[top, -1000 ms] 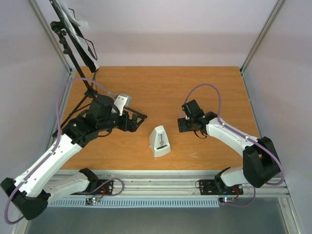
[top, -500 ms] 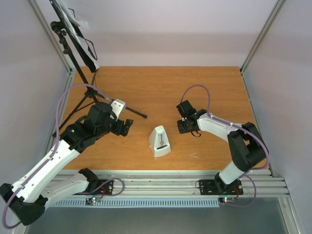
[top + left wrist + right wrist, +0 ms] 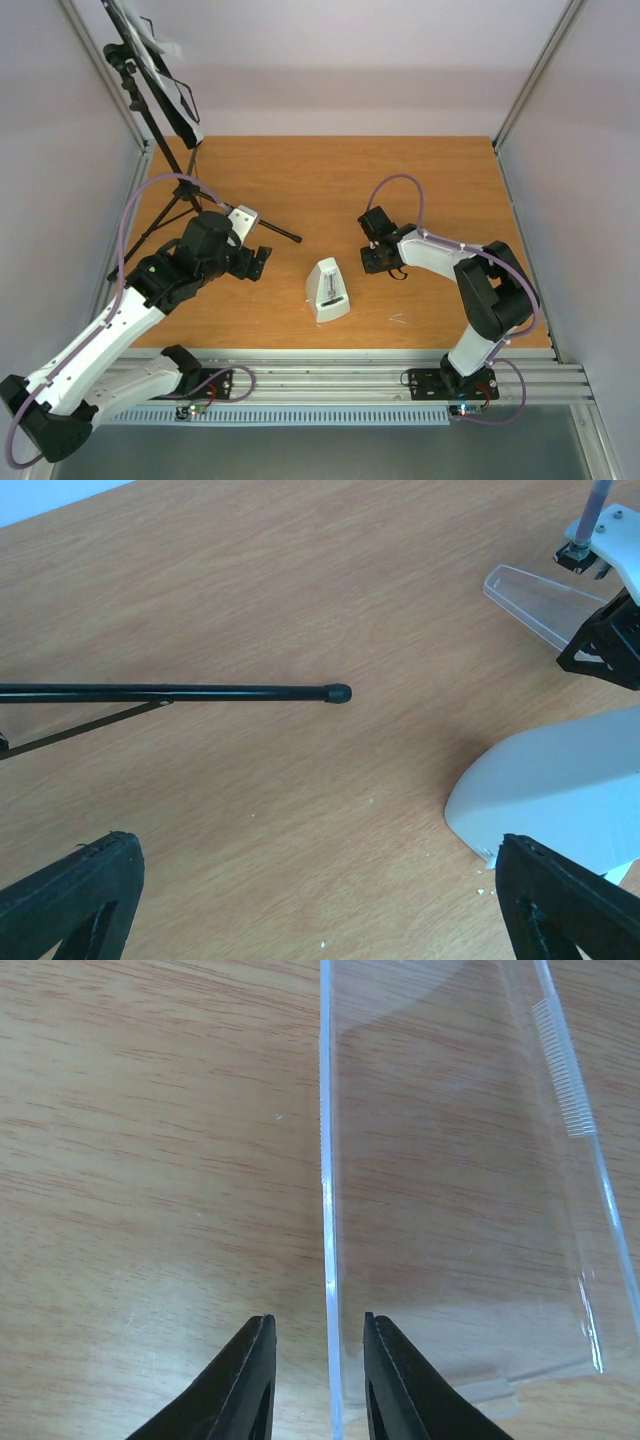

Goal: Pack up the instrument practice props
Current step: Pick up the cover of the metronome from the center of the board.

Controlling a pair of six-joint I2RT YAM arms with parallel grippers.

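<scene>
I find the worktop (image 3: 400, 180) to be orange-brown board with a fine grain. The black tripod music stand (image 3: 158, 125) occupies the far left corner. Its desk is cut off by the frame, and the white sheet-music pages (image 3: 163, 46) show only as a sliver there. One thin round leg (image 3: 180, 692), cap-tipped, points toward the worktop's middle.

The metronome (image 3: 327, 289), a pale wedge, sits mid-worktop with its taper toward the far edge. The clear cover (image 3: 450, 1180), smooth with one ribbed strip, lies flat to its right. Its long axis runs away from the right wrist camera, and it is largely hidden overhead.

My left fingers (image 3: 90, 880) gape wide, empty. My right fingers (image 3: 250, 1370) stand narrowly parted astride the cover's side wall, not touching it.
</scene>
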